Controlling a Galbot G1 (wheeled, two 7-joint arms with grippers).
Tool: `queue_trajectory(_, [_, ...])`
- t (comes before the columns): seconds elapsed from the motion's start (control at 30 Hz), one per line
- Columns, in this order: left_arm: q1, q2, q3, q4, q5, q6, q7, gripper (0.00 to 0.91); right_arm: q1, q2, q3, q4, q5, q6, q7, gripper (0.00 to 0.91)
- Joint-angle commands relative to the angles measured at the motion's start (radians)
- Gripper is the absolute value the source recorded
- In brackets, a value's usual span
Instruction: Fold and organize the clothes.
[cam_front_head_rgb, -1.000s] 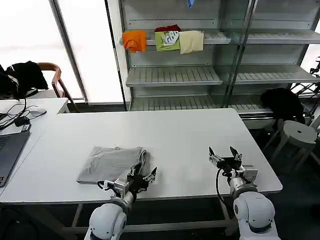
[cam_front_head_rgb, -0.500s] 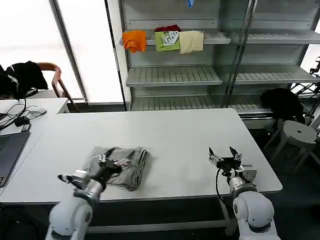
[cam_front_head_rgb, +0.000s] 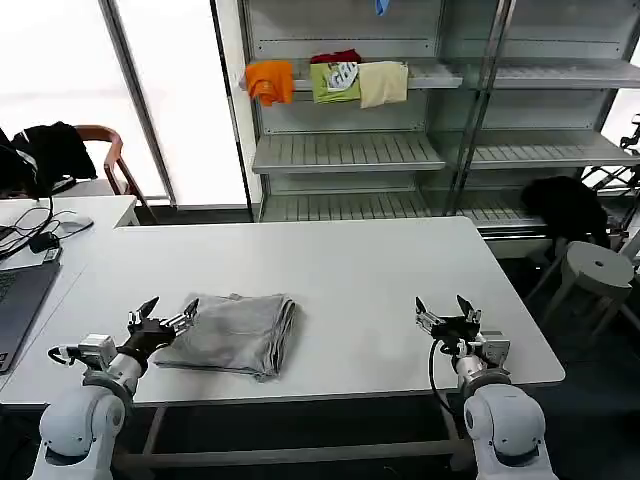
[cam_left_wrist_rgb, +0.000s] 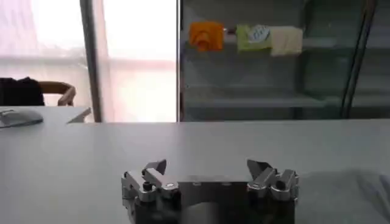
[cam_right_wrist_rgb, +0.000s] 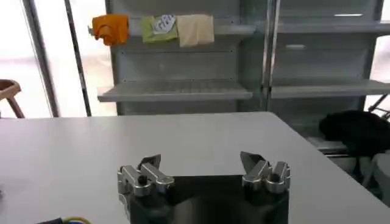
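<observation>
Behind the white table (cam_front_head_rgb: 330, 260) stand grey metal shelves (cam_front_head_rgb: 345, 150), and over one of them hang small orange (cam_front_head_rgb: 269, 80), green (cam_front_head_rgb: 335, 80) and cream (cam_front_head_rgb: 382, 83) garments; whatever print the green one carries is too small to read. On the near left part of the table lies a folded light grey shirt (cam_front_head_rgb: 232, 332), its layered edges facing the right side. Folded as it is, no chest print or collar stripe can be made out, and I cannot tell whether it is one shirt or more.

The left gripper (cam_front_head_rgb: 160, 316) hangs just beside the shirt's left edge, jaws spread wide and holding nothing; whether a fingertip brushes the cloth is hard to judge from the head view. In the left wrist view the gripper (cam_left_wrist_rgb: 207, 171) points across bare tabletop, and only a pale corner of the shirt (cam_left_wrist_rgb: 359, 195) shows at the edge of that picture.

The right gripper (cam_front_head_rgb: 443, 312) sits over the near right part of the table, well apart from the shirt, jaws also wide and empty (cam_right_wrist_rgb: 201, 165). A laptop (cam_front_head_rgb: 18, 300) is cut off at the far left, and a dark garment (cam_front_head_rgb: 565, 205) lies by a stool (cam_front_head_rgb: 590, 268).
</observation>
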Motion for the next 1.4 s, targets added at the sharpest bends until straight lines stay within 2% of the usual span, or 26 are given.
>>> queue_trajectory(0.03, [-0.010, 0.006, -0.003, 0.146, 0.077, -0.022, -0.009, 0.907, -0.005, -0.004, 0.004, 0.003, 0.004, -0.001, -0.001, 0.907])
queue_trajectory(0.63, [0.007, -0.019, 0.030, 0.124, 0.099, 0.011, -0.016, 0.907, -0.009, -0.002, -0.001, 0.028, 0.003, -0.004, 0.000, 0.907])
queue_trajectory(0.67, [0.008, -0.020, 0.031, 0.124, 0.097, 0.012, -0.013, 0.846, -0.010, -0.003, 0.000, 0.029, 0.004, -0.004, 0.000, 0.907])
queue_trajectory(0.7, [0.009, -0.020, 0.032, 0.122, 0.094, 0.012, -0.010, 0.736, -0.011, -0.003, 0.001, 0.029, 0.003, -0.004, 0.000, 0.907])
queue_trajectory(0.73, [0.010, -0.021, 0.033, 0.121, 0.092, 0.012, -0.008, 0.353, -0.012, -0.003, 0.001, 0.030, 0.004, -0.004, 0.000, 0.907])
queue_trajectory(0.77, [0.010, -0.023, 0.033, 0.120, 0.087, 0.013, -0.005, 0.040, -0.012, -0.004, 0.002, 0.031, 0.004, -0.004, 0.000, 0.907])
queue_trajectory(0.8, [0.009, -0.024, 0.033, 0.119, 0.083, 0.013, -0.004, 0.020, -0.013, -0.004, 0.003, 0.031, 0.004, -0.003, 0.001, 0.907])
queue_trajectory(1.27, [0.012, -0.024, 0.031, 0.123, 0.037, 0.008, 0.042, 0.020, -0.014, -0.005, 0.003, 0.037, 0.003, -0.002, 0.003, 0.907])
queue_trajectory(1.4, [0.015, -0.024, 0.032, 0.130, 0.044, -0.045, 0.038, 0.010, -0.015, -0.004, 0.002, 0.036, 0.003, -0.002, 0.004, 0.907])
